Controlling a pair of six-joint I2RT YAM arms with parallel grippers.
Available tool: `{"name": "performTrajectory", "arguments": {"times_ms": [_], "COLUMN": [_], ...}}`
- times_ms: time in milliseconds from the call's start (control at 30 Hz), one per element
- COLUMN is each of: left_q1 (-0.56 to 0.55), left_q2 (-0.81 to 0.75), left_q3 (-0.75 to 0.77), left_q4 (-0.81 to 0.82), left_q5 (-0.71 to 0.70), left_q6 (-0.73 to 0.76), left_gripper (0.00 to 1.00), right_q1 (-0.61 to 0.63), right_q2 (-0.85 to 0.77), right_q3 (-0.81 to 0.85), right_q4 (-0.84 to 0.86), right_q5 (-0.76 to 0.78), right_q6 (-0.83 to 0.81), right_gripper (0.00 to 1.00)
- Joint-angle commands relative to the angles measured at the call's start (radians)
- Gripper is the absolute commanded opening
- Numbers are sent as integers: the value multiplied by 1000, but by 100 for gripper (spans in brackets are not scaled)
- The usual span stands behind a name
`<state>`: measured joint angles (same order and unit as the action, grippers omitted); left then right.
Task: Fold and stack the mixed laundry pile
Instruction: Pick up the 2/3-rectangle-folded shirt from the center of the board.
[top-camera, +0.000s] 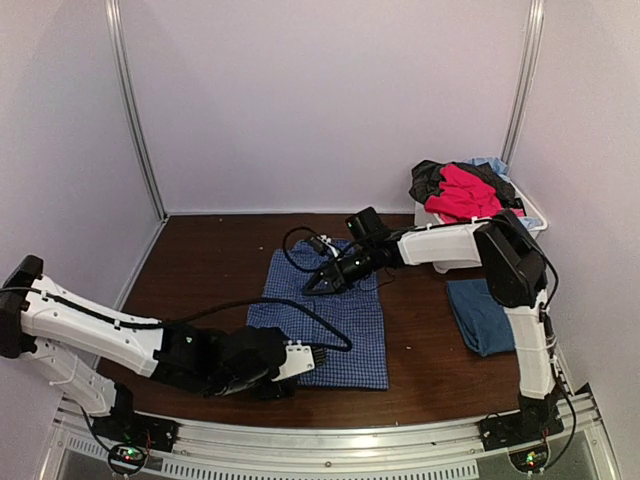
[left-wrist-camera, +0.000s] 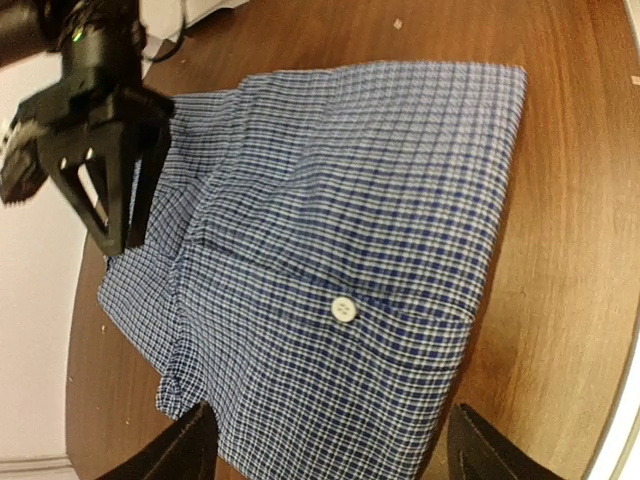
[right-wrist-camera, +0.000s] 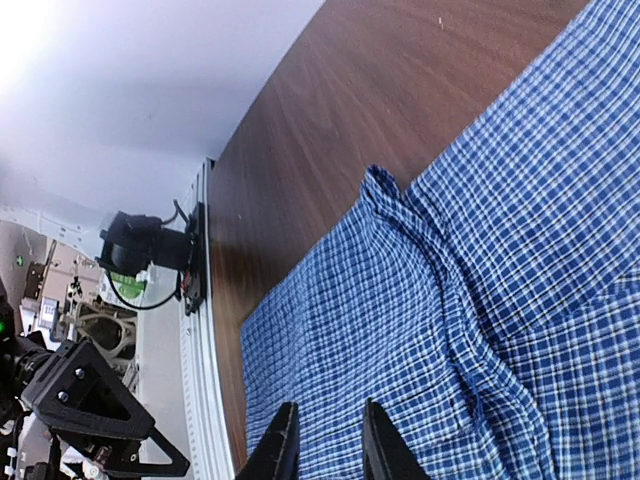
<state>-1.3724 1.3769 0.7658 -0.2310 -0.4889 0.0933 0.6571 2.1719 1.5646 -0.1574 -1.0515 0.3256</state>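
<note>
L: my left tool (left-wrist-camera: 335, 450) wide open, low over near edge of check shirt (left-wrist-camera: 380, 250) | R: my right tool (right-wrist-camera: 325, 440) nearly closed over shirt's far half, can't tell if pinching cloth | shirt flat, mid worktop (top-camera: 200, 260) | folded dark-blue garment (top-camera: 480, 315) to its right | other clothes (top-camera: 462, 192) heaped in white bin (top-camera: 533, 215), far right

Soft woven shirt (top-camera: 335, 325), smooth wooden table (top-camera: 215, 265)

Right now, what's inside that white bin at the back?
The white bin holds a red garment on top, a black garment beside it and light-blue cloth behind. Anything underneath them is covered.
</note>
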Motion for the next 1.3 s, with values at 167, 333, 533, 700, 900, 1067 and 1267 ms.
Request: {"name": "performTrajectory", "arguments": {"times_ms": [167,333,533,700,900,1067,1267], "left_q1": [-77,-81,-81,-81,-88,-84,-47], "left_q2": [281,388,393,303,176,116,93], "left_q3": [27,66,70,100,247,352,416], "left_q4": [157,197,267,151,-206,-408,-484], "left_q5": [-141,-192,-273,-217,72,235,323], "left_q6": [239,270,310,316,232,212,202], "left_gripper": [75,71,42,5,0,0,0], "right_q1": [10,15,26,56,119,176,232], "right_q2": [220,264,280,267,166,44,-23], "right_q3": [154,168,151,121,-22,-141,-170], "right_q4": [-170,-228,-248,-244,-180,-109,-129], "right_q5": [-9,42,62,56,33,-2,-64], "right_q6": [-117,-170,-203,-208,-173,-116,-107], "right_gripper": [19,17,16,15,14,14,15]}}
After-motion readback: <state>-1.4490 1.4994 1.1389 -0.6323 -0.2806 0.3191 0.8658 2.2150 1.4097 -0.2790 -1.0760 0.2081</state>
